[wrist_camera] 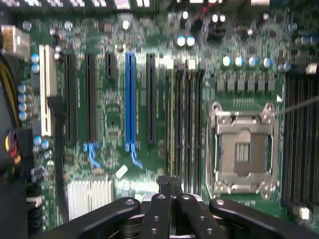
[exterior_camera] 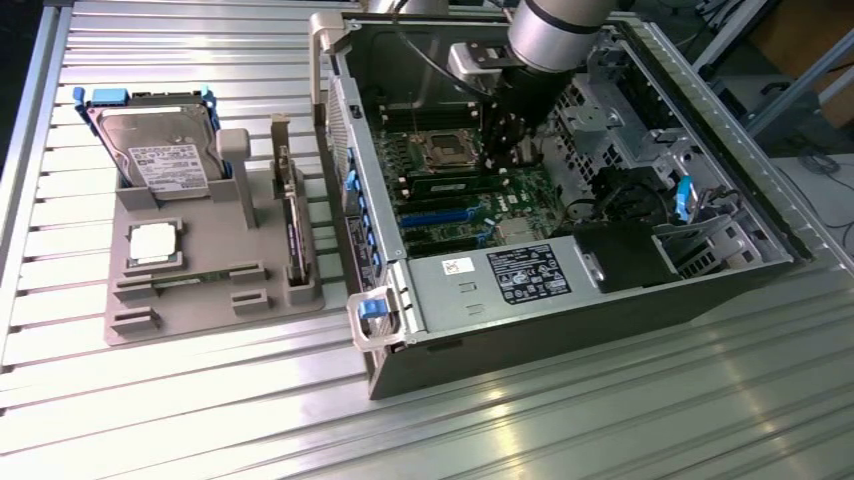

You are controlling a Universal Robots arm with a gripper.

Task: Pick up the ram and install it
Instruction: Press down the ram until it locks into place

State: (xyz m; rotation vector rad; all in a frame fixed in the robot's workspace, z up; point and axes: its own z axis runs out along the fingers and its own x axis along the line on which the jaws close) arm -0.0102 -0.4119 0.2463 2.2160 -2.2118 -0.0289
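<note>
The gripper (exterior_camera: 505, 150) is down inside the computer case (exterior_camera: 561, 320); its jaws are squeezed together over the memory slots (wrist_camera: 187, 124), pressing the ram (wrist_camera: 170, 186) straight in.

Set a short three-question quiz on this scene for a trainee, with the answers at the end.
1. True or false: the gripper hangs over the grey tray.
2. Which part sits on the grey tray? A) hard drive B) cooling fan C) keyboard
3. Fill in: in the wrist view the gripper's fingers are ___ above the motherboard, beside the CPU socket.

Key: 1 false, it is inside the computer case, over the motherboard. 2 A. 3 shut.
</note>
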